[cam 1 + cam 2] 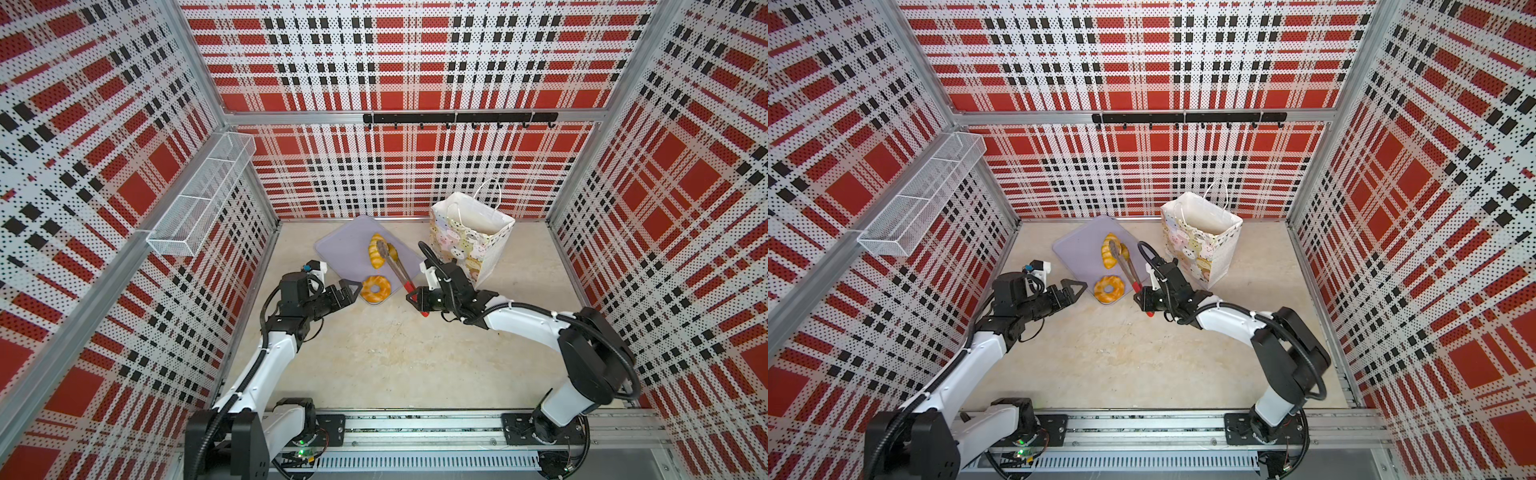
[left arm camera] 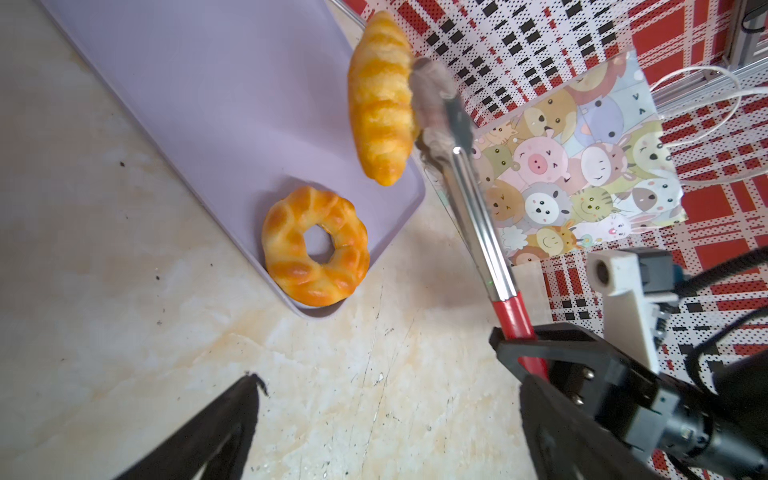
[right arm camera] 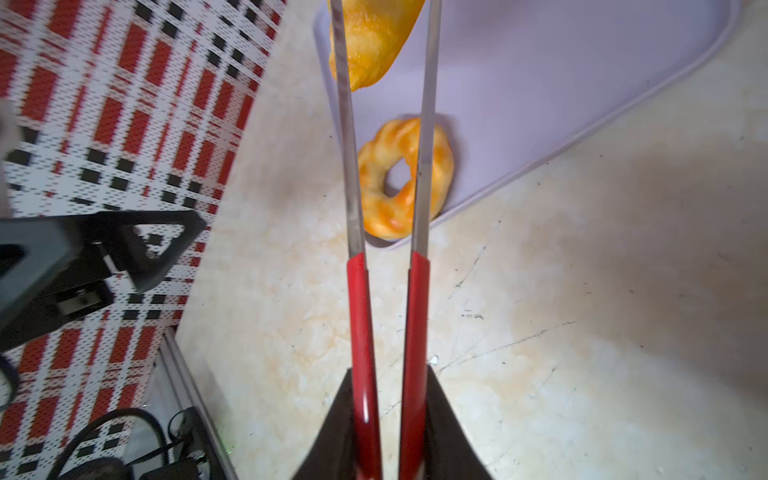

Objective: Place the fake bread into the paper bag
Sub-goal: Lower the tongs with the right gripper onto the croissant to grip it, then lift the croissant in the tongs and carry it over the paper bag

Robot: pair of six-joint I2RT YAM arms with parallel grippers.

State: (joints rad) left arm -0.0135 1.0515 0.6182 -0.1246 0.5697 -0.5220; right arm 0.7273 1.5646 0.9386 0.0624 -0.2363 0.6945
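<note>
My right gripper [image 1: 415, 297] [image 3: 388, 374] is shut on the red handles of metal tongs [image 1: 397, 270] [image 3: 359, 311]. The tong tips pinch a ridged long roll of fake bread [image 1: 376, 253] [image 2: 380, 104] over the lavender tray [image 1: 345, 245], seemingly lifted off it. A ring doughnut [image 1: 376, 289] [image 2: 316, 245] lies in the tray's near corner. My left gripper [image 1: 351, 289] [image 2: 386, 382] stands open and empty just left of the doughnut. The paper bag [image 1: 469, 241] [image 1: 1200, 241], printed with cartoon animals, stands upright and open behind my right wrist.
A white wire basket [image 1: 199, 199] hangs on the left wall and a black hook rail [image 1: 457, 118] on the back wall. Plaid walls close in three sides. The arms' base rail [image 1: 415, 428] runs along the front edge.
</note>
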